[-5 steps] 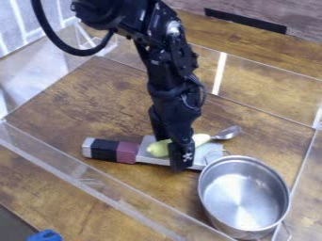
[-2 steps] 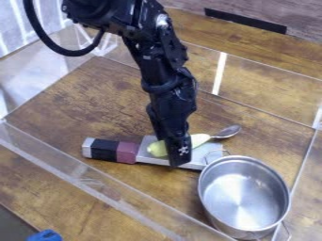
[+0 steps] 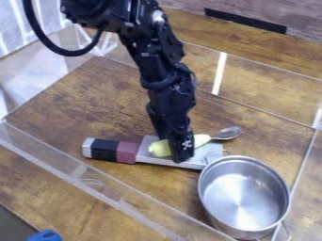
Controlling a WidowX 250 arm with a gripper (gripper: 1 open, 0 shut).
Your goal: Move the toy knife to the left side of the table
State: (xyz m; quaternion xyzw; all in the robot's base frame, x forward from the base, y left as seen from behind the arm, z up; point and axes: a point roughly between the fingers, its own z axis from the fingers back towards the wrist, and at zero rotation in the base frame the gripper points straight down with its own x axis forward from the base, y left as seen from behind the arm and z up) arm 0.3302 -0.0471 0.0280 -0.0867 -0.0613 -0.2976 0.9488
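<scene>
The toy knife [image 3: 116,149] lies flat near the front of the table [image 3: 88,104]. Its black-and-maroon handle points left and its grey blade runs right, under the arm. My gripper [image 3: 179,153] points steeply down onto the blade end. Its black fingers stand open and low over the blade, and nothing is lifted. The fingers hide the exact contact with the blade.
A metal spoon [image 3: 225,133] with a yellow-green handle [image 3: 160,148] lies across the knife's blade, its handle at my fingers. A steel pot [image 3: 243,193] stands at the front right. Low clear plastic walls [image 3: 75,174] border the table. A blue object [image 3: 44,235] lies outside the front wall.
The upper arm has leaned slightly left and the wrist has tilted a little. The gripper stays low at the knife's blade. The knife, spoon and pot have not moved.
</scene>
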